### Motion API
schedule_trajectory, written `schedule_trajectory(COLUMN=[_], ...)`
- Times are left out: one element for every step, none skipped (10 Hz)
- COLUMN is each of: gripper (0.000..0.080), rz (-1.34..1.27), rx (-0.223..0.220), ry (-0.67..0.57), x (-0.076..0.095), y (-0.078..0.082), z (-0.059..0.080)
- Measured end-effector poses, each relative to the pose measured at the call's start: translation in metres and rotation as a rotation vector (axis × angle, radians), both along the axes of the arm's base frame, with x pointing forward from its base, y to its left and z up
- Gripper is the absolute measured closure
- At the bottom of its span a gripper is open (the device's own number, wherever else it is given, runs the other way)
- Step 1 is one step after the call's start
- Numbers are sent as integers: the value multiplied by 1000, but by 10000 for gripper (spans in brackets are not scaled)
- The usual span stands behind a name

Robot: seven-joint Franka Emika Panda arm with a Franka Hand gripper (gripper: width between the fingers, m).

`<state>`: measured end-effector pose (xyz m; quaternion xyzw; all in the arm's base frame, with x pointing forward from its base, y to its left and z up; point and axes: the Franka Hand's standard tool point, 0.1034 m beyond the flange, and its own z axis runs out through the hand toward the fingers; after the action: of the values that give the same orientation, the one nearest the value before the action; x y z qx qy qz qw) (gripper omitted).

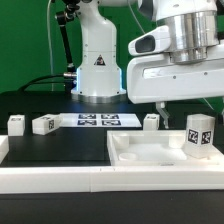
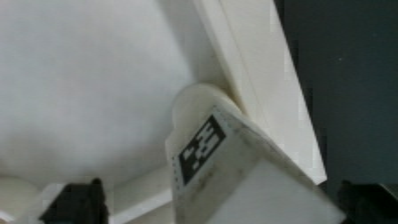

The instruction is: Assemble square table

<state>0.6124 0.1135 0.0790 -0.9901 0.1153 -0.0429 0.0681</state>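
Square table slab (image 1: 150,152) sits hard against the rail (image 1: 50,180), likely so it can't slide; you'll see one leg (image 1: 200,135) upright in its corner at the exterior view's right, with the gripper (image 2: 217,203) fingers (image 2: 80,200) spread either side, clamping nothing

A white jointed robot arm (image 1: 98,55) stood on its base at the rear and arched overhead. Its pale grey wrist (image 1: 185,25) hung in the foreground, pointing straight down. The jaws were spread wide, with the dark fingertips (image 2: 75,200) well apart.
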Motion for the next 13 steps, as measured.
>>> schedule_trajectory(gripper=[151,151,151,151,151,151,151,151,288,288,439,512,512], rz=[109,186,303,413,472,566,636,665,674,673,661,646,648], rx=[-22,-35,-55,-74,-80,-98,-109,-111,-112,-112,-110,-109,-109], ry=[-13,-19,-20,-15,-9,-19,-31,-34,-35,-35,-33,-32,-32], x=[1,3,4,7,9,10,11,11,11,11,11,11,11], y=[0,1,1,4,6,8,9,8,7,7,7,7,7], z=[1,2,3,3,4,5,5,5,5,5,5,5,5])
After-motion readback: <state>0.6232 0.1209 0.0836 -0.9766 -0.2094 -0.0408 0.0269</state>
